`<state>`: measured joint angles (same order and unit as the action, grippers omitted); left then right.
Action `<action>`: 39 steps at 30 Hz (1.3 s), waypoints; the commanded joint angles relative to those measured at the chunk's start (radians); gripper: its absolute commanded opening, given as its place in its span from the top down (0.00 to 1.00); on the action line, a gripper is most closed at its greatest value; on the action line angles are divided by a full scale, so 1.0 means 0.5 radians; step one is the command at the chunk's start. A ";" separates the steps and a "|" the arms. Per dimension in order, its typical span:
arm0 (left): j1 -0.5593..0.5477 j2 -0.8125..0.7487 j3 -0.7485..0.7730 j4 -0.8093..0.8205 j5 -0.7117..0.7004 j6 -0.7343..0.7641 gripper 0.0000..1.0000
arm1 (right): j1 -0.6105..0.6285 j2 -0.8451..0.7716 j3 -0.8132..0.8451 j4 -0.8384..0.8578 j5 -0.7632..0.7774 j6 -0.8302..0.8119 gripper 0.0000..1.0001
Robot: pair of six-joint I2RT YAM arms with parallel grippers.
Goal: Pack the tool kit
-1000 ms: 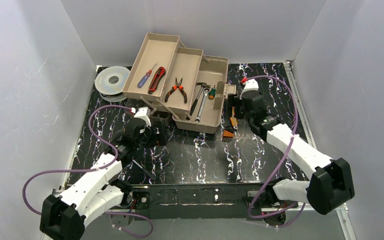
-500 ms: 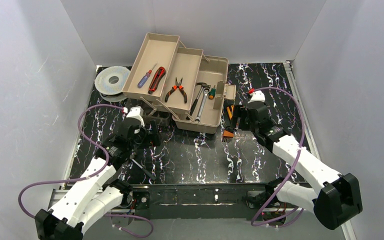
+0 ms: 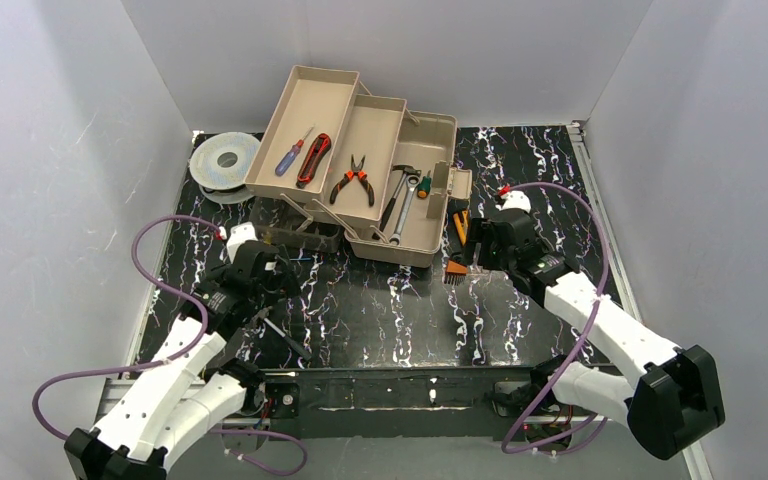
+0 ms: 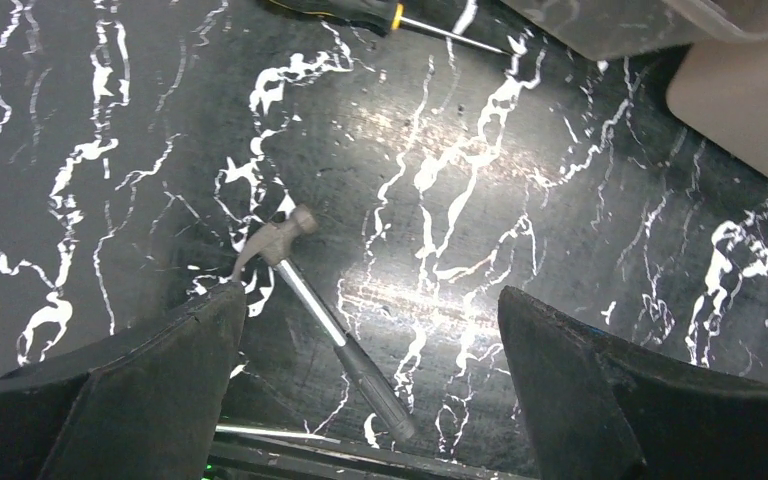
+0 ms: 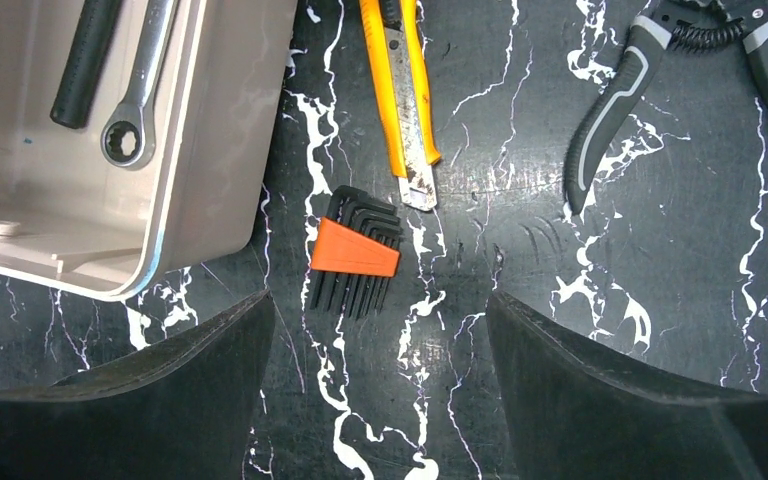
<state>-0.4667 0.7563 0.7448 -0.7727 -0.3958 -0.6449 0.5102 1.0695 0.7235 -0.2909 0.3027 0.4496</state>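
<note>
Tan toolbox (image 3: 422, 228) sits open at the upper middle of the table (image 3: 380, 310). My left jaws hang spread, empty, above a hammer (image 4: 325, 322) at centre-left. My right jaws, also spread, hang over hex keys (image 5: 355, 250).

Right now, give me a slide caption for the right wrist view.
Open right gripper hovers over the orange hex key set beside the toolbox, yellow utility knife lying just beyond.

Your left wrist view cuts off the screwdriver (image 4: 360, 10) handle and blurs the toolbox (image 4: 750, 110) corner; your right wrist view crops the grey-handled pliers (image 5: 608, 105)
</note>
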 commanded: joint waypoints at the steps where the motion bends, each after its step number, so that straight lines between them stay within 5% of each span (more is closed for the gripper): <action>1: 0.063 0.044 0.123 -0.176 -0.214 -0.093 0.02 | -0.011 0.047 0.022 0.061 -0.049 0.011 0.15; 7: 0.297 0.118 0.178 -0.157 -0.186 -0.038 0.02 | -0.011 0.128 0.026 0.135 -0.096 -0.047 0.16; 13: 0.650 0.201 0.189 -0.013 0.161 0.026 0.02 | -0.011 0.116 -0.020 0.193 -0.200 -0.022 0.16; 20: 0.816 0.337 0.110 0.149 0.256 -0.039 0.04 | -0.010 0.034 -0.034 0.212 -0.299 -0.015 0.17; 30: 0.801 0.402 0.044 -0.300 0.636 -0.611 0.07 | -0.011 -0.092 -0.120 0.240 -0.338 0.011 0.16; 39: 0.647 0.300 -0.324 -0.262 0.475 -1.035 0.16 | -0.011 -0.123 -0.140 0.234 -0.306 0.040 0.16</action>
<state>-0.1234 0.9237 0.6464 -0.8799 -0.1318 -1.0367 0.5098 1.0348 0.6559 -0.2070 0.1394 0.4568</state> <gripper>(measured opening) 0.851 0.842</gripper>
